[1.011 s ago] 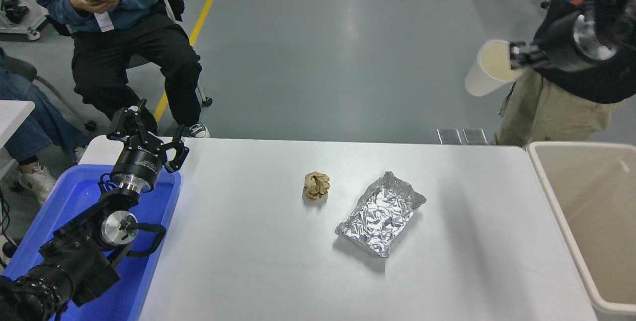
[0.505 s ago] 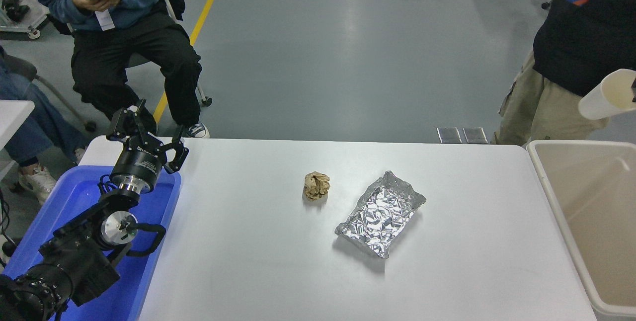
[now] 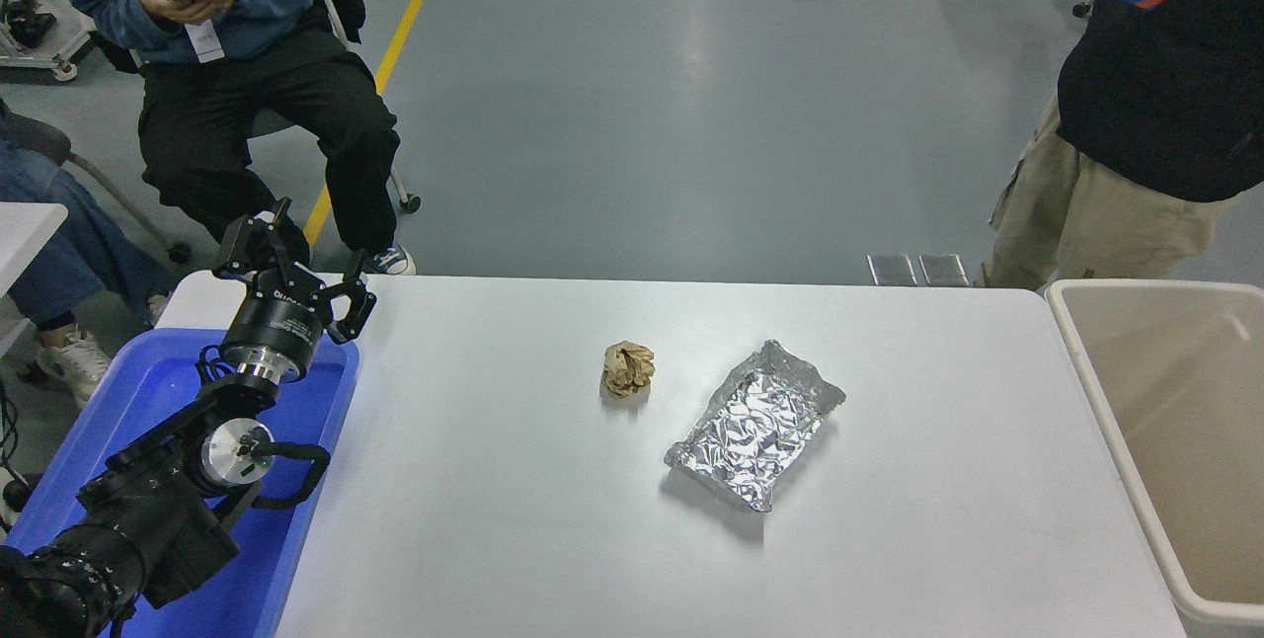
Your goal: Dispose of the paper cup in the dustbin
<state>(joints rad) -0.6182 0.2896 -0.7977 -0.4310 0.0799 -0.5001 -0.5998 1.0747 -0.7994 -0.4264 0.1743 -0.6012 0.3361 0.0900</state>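
Note:
The beige dustbin [image 3: 1106, 401] stands off the table's right edge; only its left part shows and that part looks empty. The paper cup is out of view. My right arm and gripper are out of view too. My left gripper [image 3: 296, 268] is parked at the lower left, over the far end of the blue tray [image 3: 148, 391], open and empty.
A crumpled brown paper ball [image 3: 628, 367] lies at the table's middle. A crumpled foil packet [image 3: 755, 424] lies just right of it. A person [image 3: 227, 36] sits at the far left with a phone. Another person [image 3: 1145, 105] stands behind the dustbin.
My right gripper, holding the paper cup high at the upper right, swung right and down towards the dustbin. Both have now left the picture past the right edge.

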